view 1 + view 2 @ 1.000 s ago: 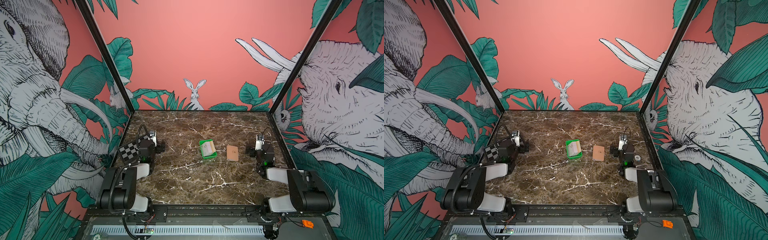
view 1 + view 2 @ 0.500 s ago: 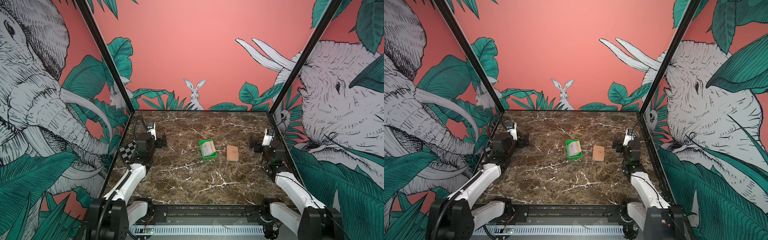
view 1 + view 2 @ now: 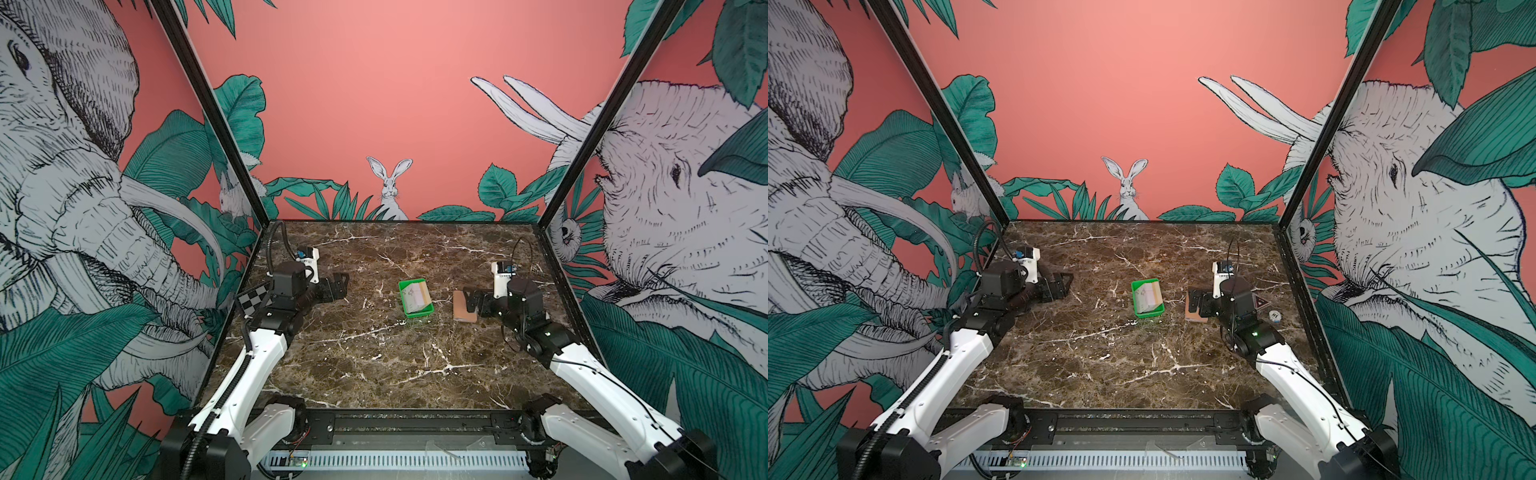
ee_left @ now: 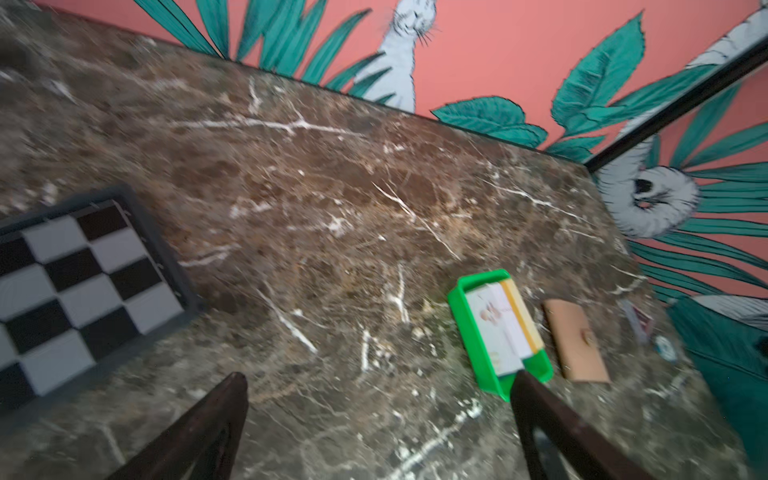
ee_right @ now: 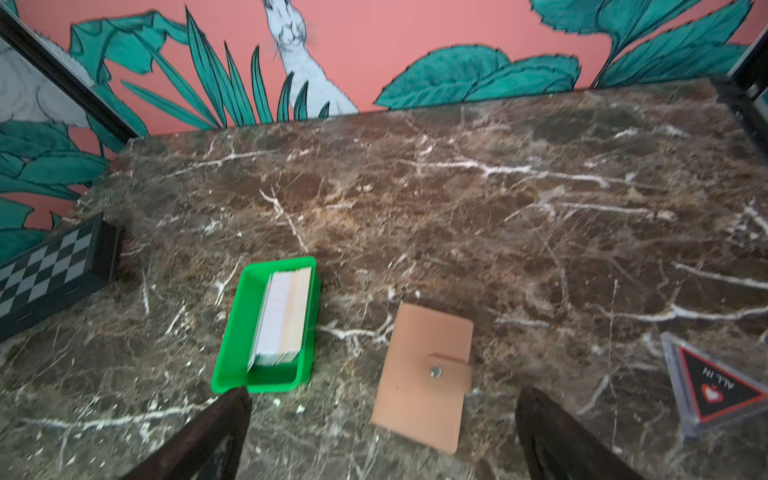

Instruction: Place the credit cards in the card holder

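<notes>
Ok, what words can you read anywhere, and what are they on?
"ALL IN": on the black triangular plaque, seen upside down.
Credit cards in the green tray: print too blurred to read.
Round chip: marking too small to read.

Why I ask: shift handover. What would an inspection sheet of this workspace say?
Surface: marble table, no spills seen.
Job's things: cards stacked in a green tray; holder shut, strap snapped, flat beside the tray.
Clutter: chessboard at the left edge; triangular "ALL IN" token and round chip at the right.
Grippers: left gripper open, empty, left of the tray; right gripper open, empty, by the holder.
Cables: black conduit along the left arm; thin loop at the right wrist; none seen on the table.
Surroundings: jungle-mural walls, black corner posts.
</notes>
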